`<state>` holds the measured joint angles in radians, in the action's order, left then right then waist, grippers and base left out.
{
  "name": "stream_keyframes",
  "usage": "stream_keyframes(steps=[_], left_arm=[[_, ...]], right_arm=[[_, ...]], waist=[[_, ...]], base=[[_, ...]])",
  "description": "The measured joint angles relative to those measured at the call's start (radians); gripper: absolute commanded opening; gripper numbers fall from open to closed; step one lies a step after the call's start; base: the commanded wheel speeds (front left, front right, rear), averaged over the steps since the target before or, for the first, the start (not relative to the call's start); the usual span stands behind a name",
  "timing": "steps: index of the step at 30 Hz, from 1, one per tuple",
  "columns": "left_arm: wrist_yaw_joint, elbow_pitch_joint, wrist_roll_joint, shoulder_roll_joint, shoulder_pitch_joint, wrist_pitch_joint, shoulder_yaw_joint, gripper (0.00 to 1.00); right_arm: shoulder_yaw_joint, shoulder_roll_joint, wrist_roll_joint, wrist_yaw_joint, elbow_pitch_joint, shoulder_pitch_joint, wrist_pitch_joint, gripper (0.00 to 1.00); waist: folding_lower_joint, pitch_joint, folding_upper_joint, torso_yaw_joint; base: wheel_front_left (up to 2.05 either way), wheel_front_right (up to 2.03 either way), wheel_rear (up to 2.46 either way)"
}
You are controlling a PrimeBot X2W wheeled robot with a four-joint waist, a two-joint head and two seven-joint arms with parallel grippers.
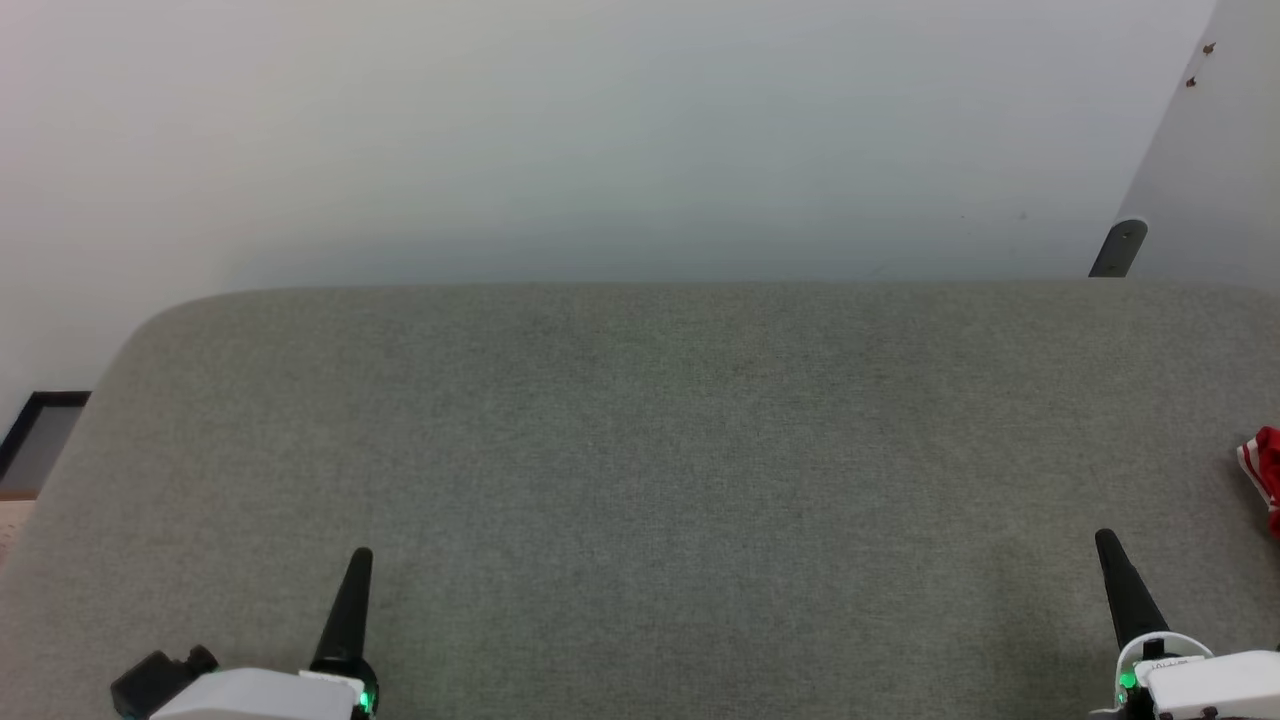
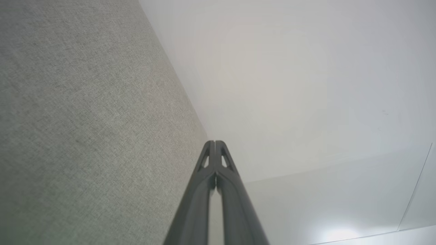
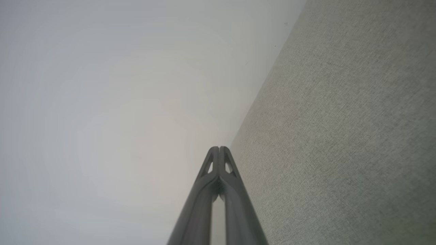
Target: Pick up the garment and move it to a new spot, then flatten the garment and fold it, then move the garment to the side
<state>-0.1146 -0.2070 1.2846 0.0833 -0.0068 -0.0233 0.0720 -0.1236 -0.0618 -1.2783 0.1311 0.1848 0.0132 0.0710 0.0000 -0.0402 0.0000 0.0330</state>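
Note:
A small part of the red garment (image 1: 1266, 478), with red-white stripe trim, lies on the grey fabric surface (image 1: 660, 470) at the far right edge of the head view; the rest of it is cut off. My left gripper (image 1: 360, 556) sits at the lower left, shut and empty, with its tips pressed together (image 2: 215, 143) in the left wrist view. At the lower right, my right gripper (image 1: 1103, 538) is also shut and empty (image 3: 219, 148), a short way left of the garment and below it.
The grey fabric surface has a rounded far-left corner and ends at a pale wall (image 1: 600, 130). A dark bracket (image 1: 1120, 248) stands at the back right. A dark-framed object (image 1: 35, 435) sits past the left edge.

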Motion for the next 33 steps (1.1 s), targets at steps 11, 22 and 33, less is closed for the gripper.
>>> stream_keyframes(steps=[11, 22, 33], left_arm=[[-0.004, -0.009, 0.095, -0.01, -0.031, -0.026, 0.012, 0.0], [-0.009, -0.021, 0.172, -0.018, -0.054, -0.048, 0.023, 0.0], [-0.01, -0.03, 0.239, -0.024, -0.073, -0.068, 0.031, 0.0]], right_arm=[[0.002, 0.003, -0.096, -0.001, 0.018, 0.027, 0.011, 0.0], [0.004, 0.005, -0.173, -0.001, 0.032, 0.051, 0.022, 0.0], [0.006, 0.007, -0.243, -0.001, 0.045, 0.068, 0.031, 0.0]], waist=[[0.0, 0.011, 0.0, -0.008], [0.0, 0.021, 0.0, -0.016], [0.0, 0.03, 0.0, -0.023]], base=[[0.0, 0.0, 0.0], [0.0, 0.0, 0.0], [0.0, 0.0, 0.0]])
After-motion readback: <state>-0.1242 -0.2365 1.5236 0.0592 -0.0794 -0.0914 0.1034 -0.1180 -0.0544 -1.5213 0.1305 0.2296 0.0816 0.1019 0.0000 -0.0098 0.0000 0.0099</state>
